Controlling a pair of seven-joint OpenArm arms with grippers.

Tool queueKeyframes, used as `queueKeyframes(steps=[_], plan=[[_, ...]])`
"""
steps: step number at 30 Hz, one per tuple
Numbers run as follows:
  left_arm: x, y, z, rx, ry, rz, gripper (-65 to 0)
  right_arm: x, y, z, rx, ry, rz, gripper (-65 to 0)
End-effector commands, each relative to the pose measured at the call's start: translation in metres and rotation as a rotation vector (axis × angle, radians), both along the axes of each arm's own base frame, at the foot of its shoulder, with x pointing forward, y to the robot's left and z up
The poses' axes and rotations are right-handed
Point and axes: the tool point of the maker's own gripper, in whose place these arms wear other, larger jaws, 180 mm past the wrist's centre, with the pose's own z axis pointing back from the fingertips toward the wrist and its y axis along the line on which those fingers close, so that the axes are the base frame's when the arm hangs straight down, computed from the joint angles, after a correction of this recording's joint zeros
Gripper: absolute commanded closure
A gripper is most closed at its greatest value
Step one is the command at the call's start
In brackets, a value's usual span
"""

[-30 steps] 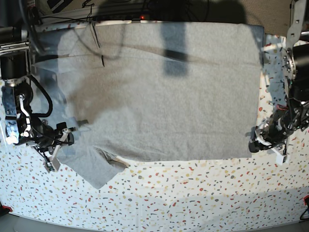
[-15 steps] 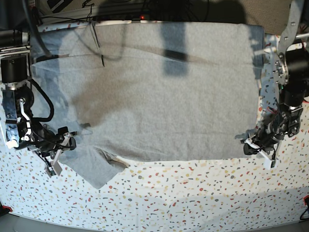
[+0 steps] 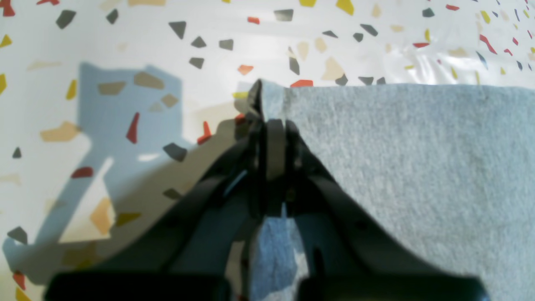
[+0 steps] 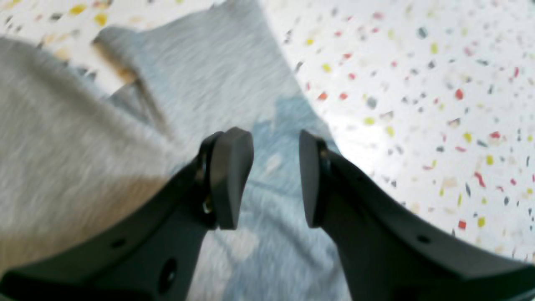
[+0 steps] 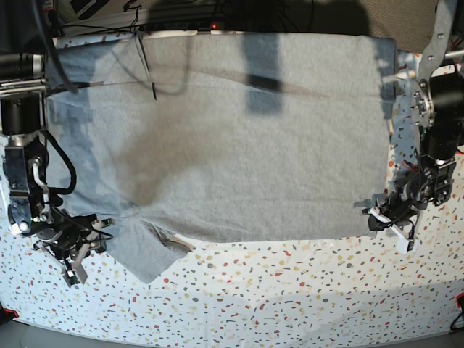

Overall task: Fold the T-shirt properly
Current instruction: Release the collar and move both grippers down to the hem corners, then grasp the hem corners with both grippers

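Your left gripper (image 3: 271,125) now pinches the heather-grey cotton T-shirt's (image 5: 239,130) hem corner; your right gripper (image 4: 276,175), jaws apart and empty, is above its sleeve.

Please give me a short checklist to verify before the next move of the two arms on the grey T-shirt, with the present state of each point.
1. Left gripper closed on the corner of the T-shirt: ok; the jaws are shut with fabric pinched between them.
2. Right gripper has a grasp: not ok; its jaws are open above the sleeve and hold nothing.
3. Sleeve lies flat: not ok; it looks creased where it meets the body.
4. Body of the shirt spread flat on the table: ok in the base view.
5. Left grip holds both fabric layers: cannot tell.
6. Printed side up or down: cannot tell; only plain grey shows.
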Motion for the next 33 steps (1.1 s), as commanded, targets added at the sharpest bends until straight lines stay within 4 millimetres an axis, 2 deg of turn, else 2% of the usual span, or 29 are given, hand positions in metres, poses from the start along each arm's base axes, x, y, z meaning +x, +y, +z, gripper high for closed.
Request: queueKeyframes(steps=[1,4,8,11,14,19,27,33], plan=[[-0.003,-0.002,-0.003,0.026,0.041,-0.037,0.0,0.018,-0.002,0.026,0.019,-0.076,-0.007,-24.9],[-0.004,-0.003,-0.004,0.025,0.043,-0.037,0.0,0.037,-0.003,0.02,0.084,-0.056,-0.055,-29.5],[-0.004,-0.003,-0.004,0.021,0.047,-0.034,0.0,0.058,-0.014,0.014,0.097,0.008,-0.12,-30.2],[-0.007,-0.004,-0.006,0.004,0.066,-0.027,0.0,0.06,-0.031,0.007,0.041,0.069,-0.141,-30.2],[-0.011,-0.004,-0.01,-0.006,0.085,-0.023,0.0,0.05,-0.051,-0.009,-0.009,0.141,-0.18,-30.2],[-0.022,-0.004,-0.021,-0.009,0.099,-0.019,0.0,0.018,-0.077,-0.038,-0.028,0.29,-0.215,-30.2],[-0.038,-0.003,-0.036,-0.026,0.075,0.009,0.0,-0.002,-0.124,-0.032,-0.064,0.308,-0.286,-30.2],[-0.031,-0.004,-0.029,-0.074,0.049,0.047,0.0,-0.027,-0.156,-0.04,-0.095,0.338,-0.334,-30.2]])
